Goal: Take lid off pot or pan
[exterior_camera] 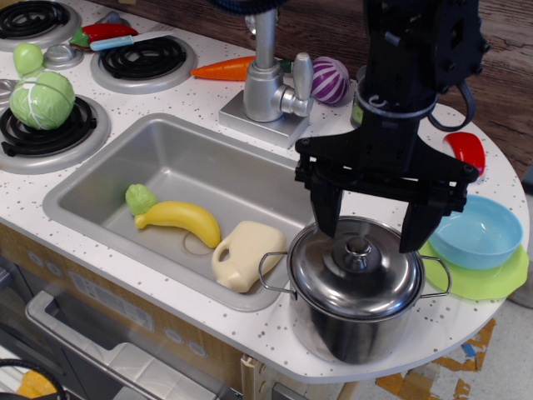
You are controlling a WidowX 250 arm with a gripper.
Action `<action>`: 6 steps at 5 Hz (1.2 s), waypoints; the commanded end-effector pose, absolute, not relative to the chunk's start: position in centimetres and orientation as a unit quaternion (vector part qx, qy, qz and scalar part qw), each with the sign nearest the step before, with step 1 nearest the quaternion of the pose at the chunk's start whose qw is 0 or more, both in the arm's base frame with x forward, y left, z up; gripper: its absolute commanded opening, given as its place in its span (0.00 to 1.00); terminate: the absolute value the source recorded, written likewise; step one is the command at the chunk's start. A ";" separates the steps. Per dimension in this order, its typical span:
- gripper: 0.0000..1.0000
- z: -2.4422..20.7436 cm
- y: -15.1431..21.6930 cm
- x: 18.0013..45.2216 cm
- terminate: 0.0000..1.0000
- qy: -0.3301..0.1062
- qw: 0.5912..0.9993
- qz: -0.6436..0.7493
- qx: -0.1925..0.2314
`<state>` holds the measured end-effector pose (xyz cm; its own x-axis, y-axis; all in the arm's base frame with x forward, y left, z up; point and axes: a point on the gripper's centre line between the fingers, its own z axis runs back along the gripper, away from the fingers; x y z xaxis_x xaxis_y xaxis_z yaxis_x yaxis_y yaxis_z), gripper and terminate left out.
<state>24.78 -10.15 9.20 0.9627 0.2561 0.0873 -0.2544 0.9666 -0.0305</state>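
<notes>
The lid (356,271) sits closed on the pot (354,293), its small knob at the centre, and the pot stands on the speckled white bench (391,171) at the front right edge, just right of the sink (196,200). Directly over the lid hangs the black gripper (372,235), its two fingers (326,215) spread wide apart and released, one at the lid's rear left edge and the other at its rear right edge, with the knob between them and nothing held. Whether the fingertips touch the lid cannot be told. One wire loop handle of the pot reaches toward the sink, the other toward a light-blue bowl (476,233) resting on a green plate (487,279) just to the right. In the sink lie a beige jug-shaped toy (246,256), a yellow banana (179,218) and a small green vegetable (139,198). Behind the sink stands the faucet (266,79), with a purple onion (330,80) and an orange carrot (221,68) beside it. A red object (466,148) lies at the far right, and a cabbage (42,100) sits on a burner at the left.
</notes>
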 end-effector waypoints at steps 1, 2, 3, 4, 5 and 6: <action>1.00 8.4 -10.3 25.1 0.00 -0.062 0.988 0.138 -0.018; 1.00 8.1 -10.1 25.0 0.00 -0.063 0.989 0.136 -0.010; 0.00 8.1 -9.9 24.9 0.00 -0.059 0.991 0.122 0.017; 0.00 8.0 -9.7 24.8 0.00 -0.060 0.991 0.121 0.013; 0.00 8.2 -9.7 24.7 0.00 -0.058 0.990 0.127 0.007; 0.00 8.3 -9.8 24.6 0.00 -0.055 0.990 0.130 0.008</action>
